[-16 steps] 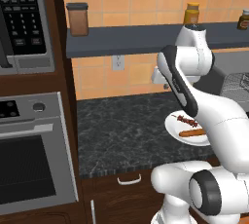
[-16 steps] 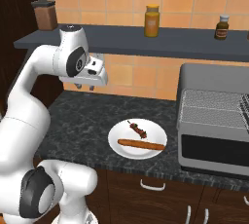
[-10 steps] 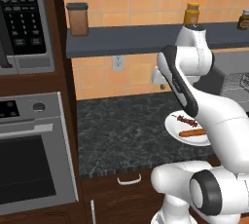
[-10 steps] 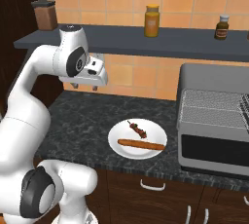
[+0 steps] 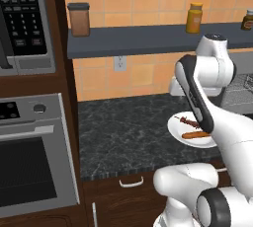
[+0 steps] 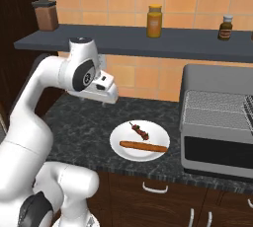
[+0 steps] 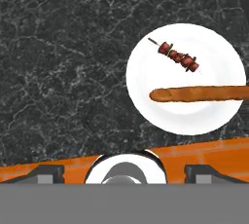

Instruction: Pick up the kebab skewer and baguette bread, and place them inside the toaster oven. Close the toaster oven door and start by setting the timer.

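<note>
Dark speckled counter [image 6: 79, 127] carries a white plate [image 7: 214, 116] with kebab skewer [image 7: 178, 57] and baguette bread [image 7: 199, 94], below and right of the gripper [image 6: 105, 101], which hangs spread and empty. Nothing picked; toaster oven [image 6: 217, 127] loading, door, timer remain.

One kebab skewer [image 7: 178, 57], one baguette bread [image 7: 197, 94], one plate [image 7: 146, 77].

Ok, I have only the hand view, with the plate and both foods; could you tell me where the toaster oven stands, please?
Observer: The toaster oven stands on the counter just right of the plate.
Operator: Thanks; is it open?
Observer: It looks so: the wire rack shows bare above the let-down dark glass door.
Operator: And the gripper's height?
Observer: The gripper hangs well above the counter, left of the plate.
</note>
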{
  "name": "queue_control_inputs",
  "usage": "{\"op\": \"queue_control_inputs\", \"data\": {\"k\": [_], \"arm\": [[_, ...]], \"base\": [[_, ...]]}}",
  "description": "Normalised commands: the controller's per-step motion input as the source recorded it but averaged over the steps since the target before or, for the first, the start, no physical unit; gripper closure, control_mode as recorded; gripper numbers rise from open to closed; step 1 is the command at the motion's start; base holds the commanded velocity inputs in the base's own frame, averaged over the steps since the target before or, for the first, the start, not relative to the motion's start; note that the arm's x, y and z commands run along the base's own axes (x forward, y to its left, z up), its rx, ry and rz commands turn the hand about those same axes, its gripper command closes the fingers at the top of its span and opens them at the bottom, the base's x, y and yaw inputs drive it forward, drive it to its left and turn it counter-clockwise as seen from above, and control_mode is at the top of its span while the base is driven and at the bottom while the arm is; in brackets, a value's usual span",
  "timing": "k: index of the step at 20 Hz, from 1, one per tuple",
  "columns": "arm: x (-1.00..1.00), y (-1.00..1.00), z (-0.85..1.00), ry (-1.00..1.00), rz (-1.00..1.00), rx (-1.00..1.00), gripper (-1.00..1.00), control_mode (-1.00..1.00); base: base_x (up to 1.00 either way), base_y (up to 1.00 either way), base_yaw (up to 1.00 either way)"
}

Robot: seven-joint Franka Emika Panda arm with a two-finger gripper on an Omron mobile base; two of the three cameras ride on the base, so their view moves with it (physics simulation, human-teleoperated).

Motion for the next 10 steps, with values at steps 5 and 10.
{"op": "queue_control_inputs", "data": {"k": [5,10], "arm": [[-0.05,-0.13,-0.66,0.13,-0.82,0.00,-1.00,-1.00],[0.11,-0.02,-0.62,0.02,-0.60,0.01,-1.00,-1.00]], "base": [[0.00,0.00,0.00],[0.00,0.00,0.00]]}}
